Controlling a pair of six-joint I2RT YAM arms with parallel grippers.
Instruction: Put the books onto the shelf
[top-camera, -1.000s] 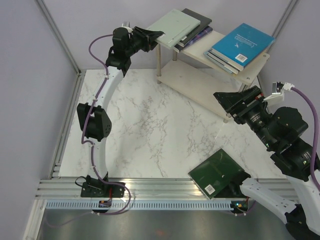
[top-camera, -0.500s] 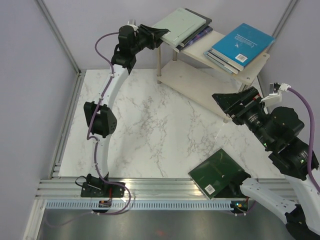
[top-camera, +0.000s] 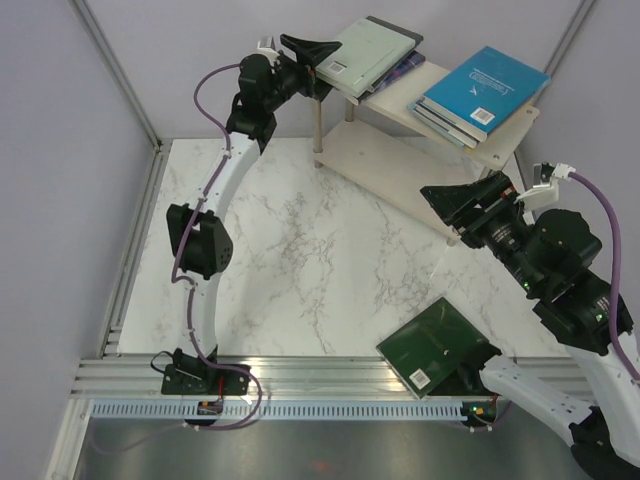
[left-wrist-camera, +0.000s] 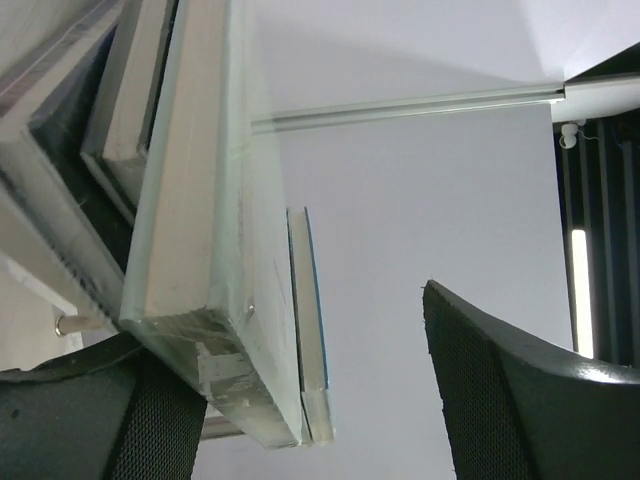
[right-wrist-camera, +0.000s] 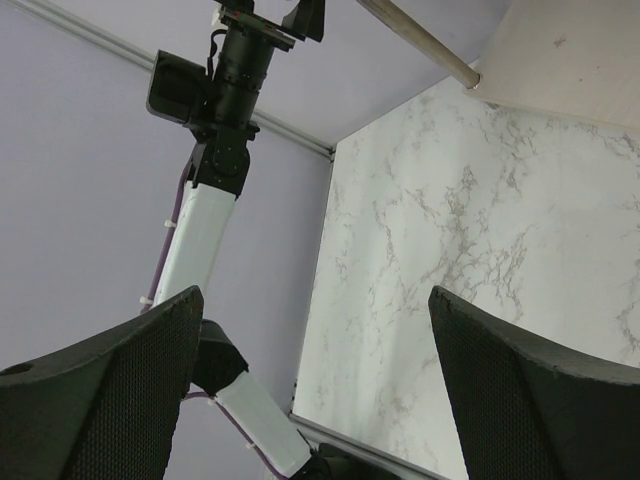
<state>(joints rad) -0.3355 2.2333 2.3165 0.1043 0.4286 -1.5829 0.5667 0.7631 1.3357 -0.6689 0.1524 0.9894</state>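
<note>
Left pincer (top-camera: 318, 60) jaws spread, straddling near corner of pale mint book (top-camera: 368, 45) atop stack on shelf (top-camera: 400, 165) top board. Right pincer (top-camera: 447, 208) wide open, empty, beside lower board. Dark green book (top-camera: 432, 350) flat at desk (top-camera: 300, 250) near edge, well apart.

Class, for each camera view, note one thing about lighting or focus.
Top external: even soft light, marble table sharp, no harsh glare. Left wrist: pale mint book looms close, a bright strip glows at right edge. Right wrist: dark fingers frame the view, table beyond crisp.
</note>
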